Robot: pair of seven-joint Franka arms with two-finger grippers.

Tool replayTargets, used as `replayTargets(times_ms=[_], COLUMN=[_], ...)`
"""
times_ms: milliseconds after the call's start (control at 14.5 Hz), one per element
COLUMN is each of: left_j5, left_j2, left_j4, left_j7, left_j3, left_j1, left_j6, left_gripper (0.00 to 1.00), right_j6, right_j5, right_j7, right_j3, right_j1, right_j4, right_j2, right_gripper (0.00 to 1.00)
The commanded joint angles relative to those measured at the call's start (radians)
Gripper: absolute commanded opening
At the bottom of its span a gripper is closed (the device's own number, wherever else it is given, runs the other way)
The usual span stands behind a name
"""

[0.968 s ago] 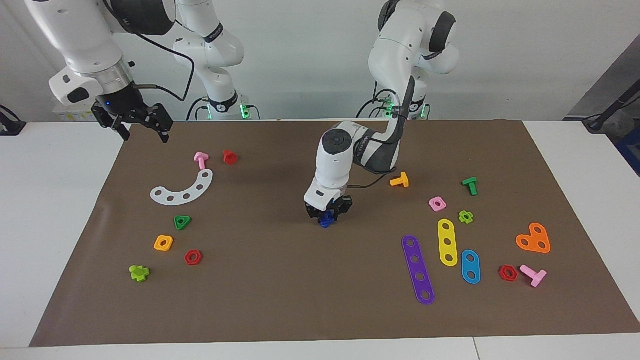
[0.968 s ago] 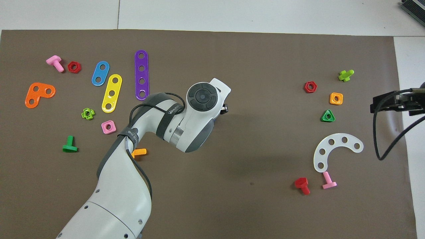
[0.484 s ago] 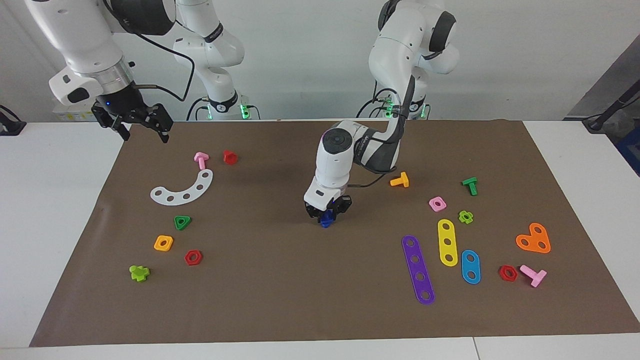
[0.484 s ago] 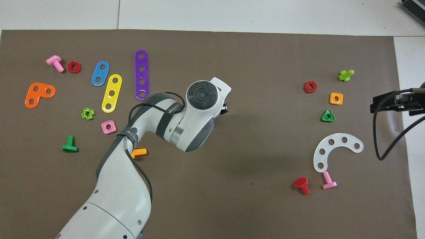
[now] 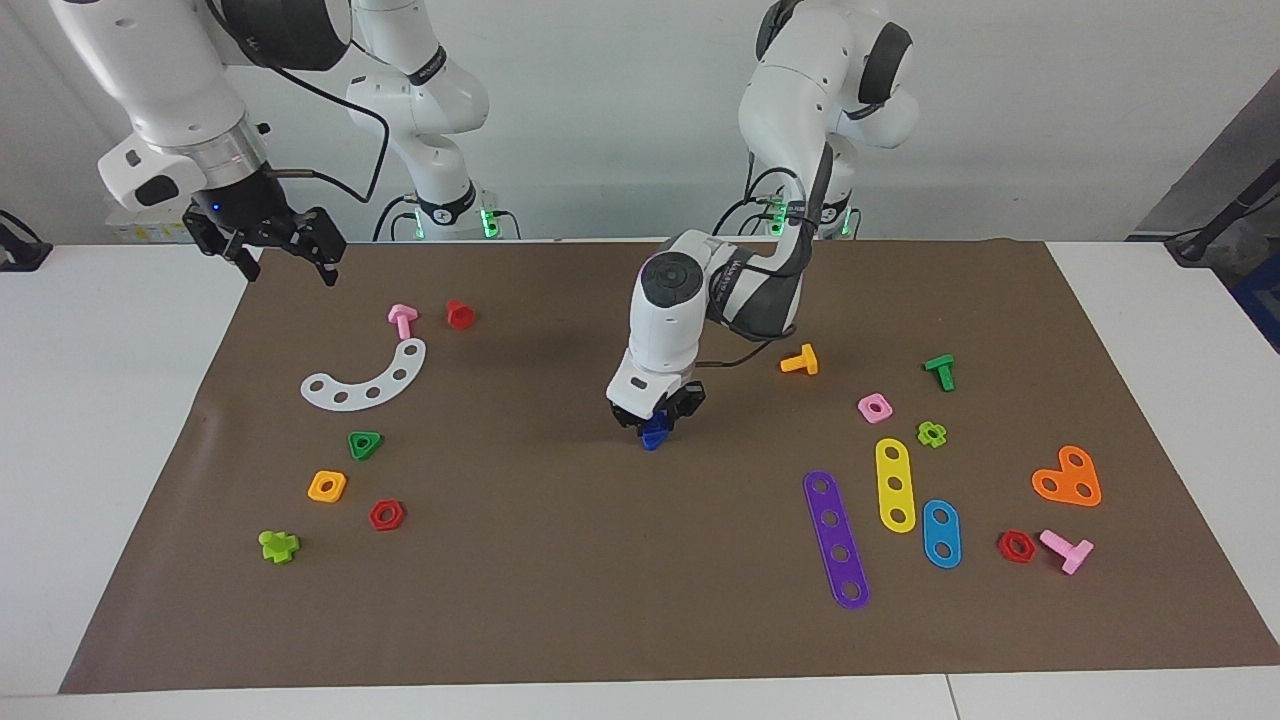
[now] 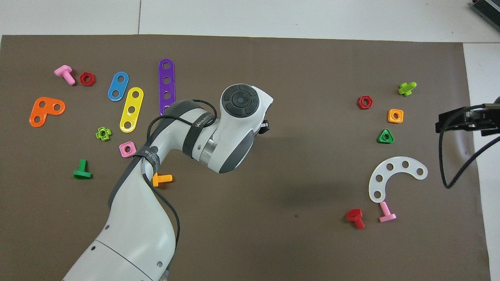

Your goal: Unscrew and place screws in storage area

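From the facing camera: the left tool points straight down over the middle of the brown paper mat on the desk, and it is clenched around the small dark-blue plastic bolt, which pokes out just below the fingertips. Bolt and tool are touching; the bolt hangs at the very tip, just above the mat or grazing it, and which is hard to tell. The nearest loose pieces are the orange plastic bolt toward the left arm's end and the flat purple four-hole strip; both lie well apart from the blue bolt. The right tool waits, raised over the mat's edge at its own end of the desk, fingers spread with nothing between them.

From the overhead camera: the left arm's white wrist covers the blue bolt completely and most of its tool, so only a black bit of the tool shows at the right. The orange bolt lies beside the forearm. The right tool shows only as a dark block over the mat's edge, beside the green triangular nut.
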Motion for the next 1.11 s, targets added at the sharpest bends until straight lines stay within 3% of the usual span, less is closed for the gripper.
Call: replayTargets(times_ms=[0, 415, 691, 1037], left_j5=[-0.041, -0.05, -0.055, -0.061], left_j2=[0.037, 0.03, 0.008, -0.081], left_j4=[0.092, 0.161, 0.149, -0.065], left_j7=[-0.011, 0.035, 0.274, 0.578], left_j3=[0.013, 0.008, 0.013, 0.022], left_j1=[-0.001, 0.108, 0.234, 0.352], left_j6=[-0.07, -0.168, -0.193, -0.127], left_gripper=[0.43, 0.43, 0.43, 0.42], right_j6=[-0.001, -0.001, 0.001, 0.002], right_j5=[0.005, 0.005, 0.005, 0.005], right_j7=[-0.004, -0.004, -0.004, -0.003], right_j3=[0.001, 0.001, 0.001, 0.001], right_j1=[-0.004, -0.004, -0.004, -0.004], right_j4=[-0.012, -0.012, -0.012, -0.012], right_j2=[-0.015, -0.017, -0.017, -0.015], right_gripper=[1.0, 1.0, 1.0, 1.0])
